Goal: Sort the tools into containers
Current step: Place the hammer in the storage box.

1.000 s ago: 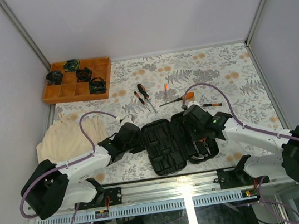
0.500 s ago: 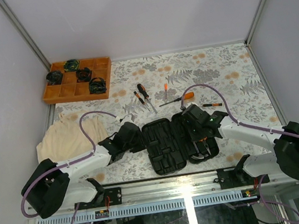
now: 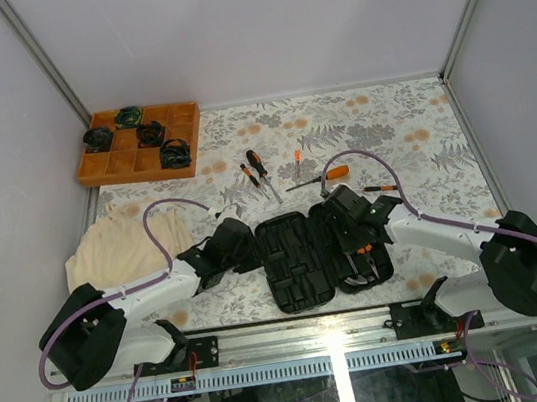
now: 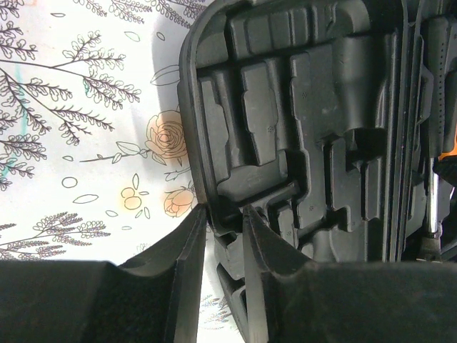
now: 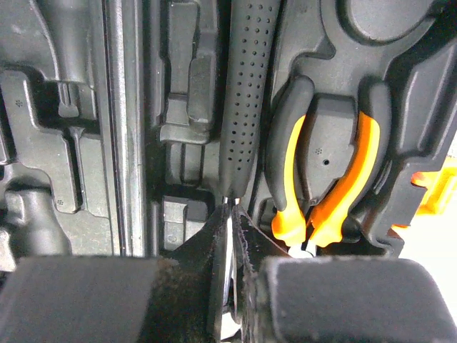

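Right tool (image 5: pixel 230 209), almost closed, pinches the steel shaft of the hammer (image 5: pixel 243 100), whose handle lies in its case (image 4: pixel 300 107) slot beside the pliers (image 5: pixel 325 193). Left tool (image 4: pixel 223 213) clamps the case's left rim. The handle should be seated flat before release; screwdrivers (image 3: pixel 258 167) lie beyond on the surface (image 3: pixel 388 122).

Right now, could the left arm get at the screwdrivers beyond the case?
Probably, once the left gripper releases the case rim; only bare table lies between it and the screwdrivers.
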Controlling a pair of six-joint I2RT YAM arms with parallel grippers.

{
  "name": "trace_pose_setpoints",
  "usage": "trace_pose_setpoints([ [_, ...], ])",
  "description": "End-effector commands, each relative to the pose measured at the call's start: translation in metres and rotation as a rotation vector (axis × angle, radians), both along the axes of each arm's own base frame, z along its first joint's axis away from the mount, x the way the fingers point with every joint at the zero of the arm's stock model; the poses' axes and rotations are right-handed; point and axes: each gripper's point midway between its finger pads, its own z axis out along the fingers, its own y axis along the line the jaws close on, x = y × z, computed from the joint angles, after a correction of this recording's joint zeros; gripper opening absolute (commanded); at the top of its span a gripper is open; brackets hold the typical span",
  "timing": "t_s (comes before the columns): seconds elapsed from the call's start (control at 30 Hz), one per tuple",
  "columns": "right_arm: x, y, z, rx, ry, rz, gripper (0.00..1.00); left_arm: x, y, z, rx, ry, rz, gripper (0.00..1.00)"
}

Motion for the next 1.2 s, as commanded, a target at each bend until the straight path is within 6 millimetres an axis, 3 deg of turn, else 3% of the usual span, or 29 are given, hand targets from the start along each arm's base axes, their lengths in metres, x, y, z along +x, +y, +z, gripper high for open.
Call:
trace_pose_setpoints([
  [0.0,0.002,-0.001,-0.001,-0.033,0.027,0.007,0.10,0.007,0.001,-0.001,0.028,-0.020,-0.010,0.19],
  [0.23,-0.011,-0.003,-0.014,-0.048,0.104,0.005,0.09,0.009,-0.003,0.001,0.022,-0.021,-0.021,0.18],
  [0.6,-0.035,-0.006,-0.043,-0.065,0.211,-0.037,0.01,0.010,-0.007,0.003,0.014,-0.020,-0.034,0.15],
  [0.97,-0.058,-0.012,-0.073,-0.157,0.263,-0.066,0.01,0.010,-0.008,0.006,0.007,-0.025,-0.039,0.13],
  [1.07,-0.054,-0.011,-0.070,-0.167,0.234,-0.071,0.01,0.011,-0.008,0.007,0.006,-0.026,-0.035,0.13],
  [1.17,-0.043,-0.003,-0.053,-0.119,0.168,-0.065,0.01,0.012,-0.005,0.009,0.004,-0.029,-0.025,0.13],
])
